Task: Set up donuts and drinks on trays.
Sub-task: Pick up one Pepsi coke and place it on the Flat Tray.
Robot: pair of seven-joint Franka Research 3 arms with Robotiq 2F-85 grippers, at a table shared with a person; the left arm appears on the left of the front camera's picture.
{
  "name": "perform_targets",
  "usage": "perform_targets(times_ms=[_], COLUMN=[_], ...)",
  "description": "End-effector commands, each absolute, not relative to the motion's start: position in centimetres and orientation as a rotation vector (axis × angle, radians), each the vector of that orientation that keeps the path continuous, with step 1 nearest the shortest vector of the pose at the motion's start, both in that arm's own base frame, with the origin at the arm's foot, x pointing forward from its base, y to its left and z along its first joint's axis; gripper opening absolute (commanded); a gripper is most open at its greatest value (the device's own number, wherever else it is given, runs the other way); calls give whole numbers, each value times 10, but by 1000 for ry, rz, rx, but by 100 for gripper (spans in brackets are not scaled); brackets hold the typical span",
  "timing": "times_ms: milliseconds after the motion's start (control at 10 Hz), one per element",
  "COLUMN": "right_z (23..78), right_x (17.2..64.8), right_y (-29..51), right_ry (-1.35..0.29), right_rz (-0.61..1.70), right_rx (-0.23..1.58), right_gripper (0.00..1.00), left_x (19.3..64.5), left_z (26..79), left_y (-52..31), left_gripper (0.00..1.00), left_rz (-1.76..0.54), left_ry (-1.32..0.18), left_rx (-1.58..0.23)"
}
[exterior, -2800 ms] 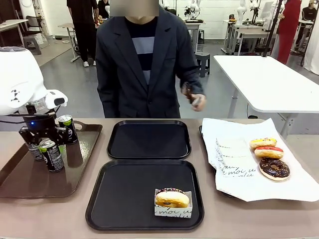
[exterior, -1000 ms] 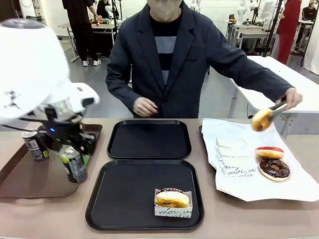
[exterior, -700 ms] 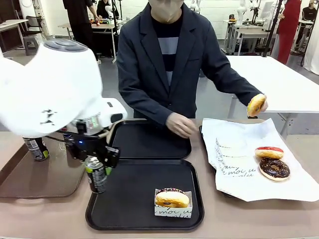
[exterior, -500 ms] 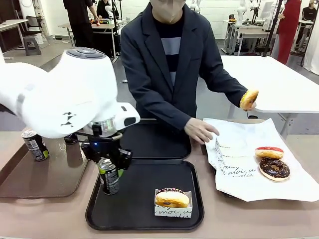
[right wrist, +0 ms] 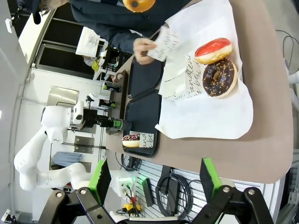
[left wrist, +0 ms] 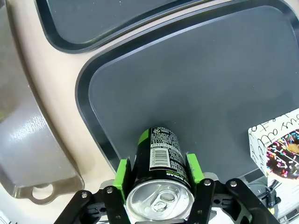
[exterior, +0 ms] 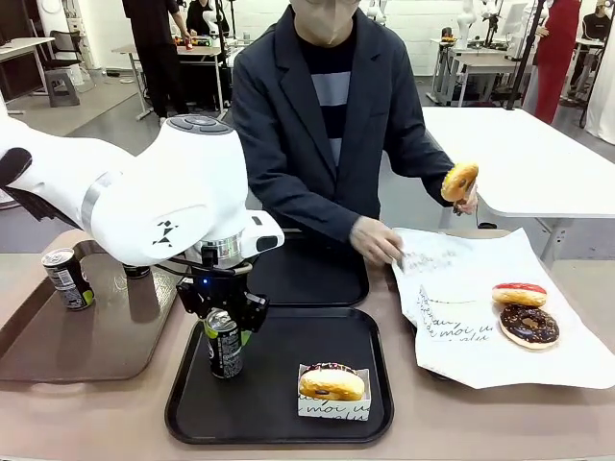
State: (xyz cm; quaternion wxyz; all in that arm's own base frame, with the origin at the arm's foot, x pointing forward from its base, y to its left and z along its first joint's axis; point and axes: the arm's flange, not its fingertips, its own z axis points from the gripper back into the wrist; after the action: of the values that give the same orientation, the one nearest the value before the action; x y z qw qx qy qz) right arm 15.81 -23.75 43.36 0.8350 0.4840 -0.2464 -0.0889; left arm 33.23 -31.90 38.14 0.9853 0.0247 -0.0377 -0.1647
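Observation:
My left gripper (exterior: 224,338) is opening around a black can with green marks (exterior: 225,346), upright over the left part of the near black tray (exterior: 279,423). In the left wrist view the green pads (left wrist: 123,173) are letting go of the can (left wrist: 161,156) at both sides; whether its base touches the tray (left wrist: 210,88) I cannot tell. One sprinkled donut in a paper holder (exterior: 332,386) sits on that tray. The far black tray (exterior: 307,279) holds nothing. A second can (exterior: 67,279) stands on the brown tray (exterior: 77,355). My right gripper (right wrist: 155,179) is open off the table's right end.
The person holds a donut (exterior: 459,181) in tongs above the white paper (exterior: 461,355) and lifts a paper holder (exterior: 428,259) with the other hand. A red-iced donut (exterior: 517,293) and a chocolate donut (exterior: 528,324) lie on that paper.
My left arm carried the can from the brown tray rightwards onto the near black tray's left part. The person lifted a donut with tongs, brought it left, and picked up a paper holder.

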Motion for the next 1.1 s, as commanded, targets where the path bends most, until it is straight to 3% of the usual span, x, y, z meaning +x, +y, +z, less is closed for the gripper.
perform_targets(times_ms=[0,200,300,400,1000], right_z=[436,436,436,436,436], right_x=[161,161,161,161,161], right_y=[-239,-239,-239,-239,-239], right_ry=[-550,-550,-550,-550,-550], right_rz=[-180,-180,-180,-180,-180], right_rx=[1048,1048,1048,1048,1048], right_gripper=[100,100,100,100,100], left_x=[333,325,319,312,260], left_z=[389,401,408,414,472], left_y=[-324,-321,-318,-316,-230], left_gripper=[100,100,90,99,100], left_rz=[-337,-354,-360,-366,-378], left_ry=[-86,-95,-91,-94,-182], left_rx=[54,37,35,41,99])
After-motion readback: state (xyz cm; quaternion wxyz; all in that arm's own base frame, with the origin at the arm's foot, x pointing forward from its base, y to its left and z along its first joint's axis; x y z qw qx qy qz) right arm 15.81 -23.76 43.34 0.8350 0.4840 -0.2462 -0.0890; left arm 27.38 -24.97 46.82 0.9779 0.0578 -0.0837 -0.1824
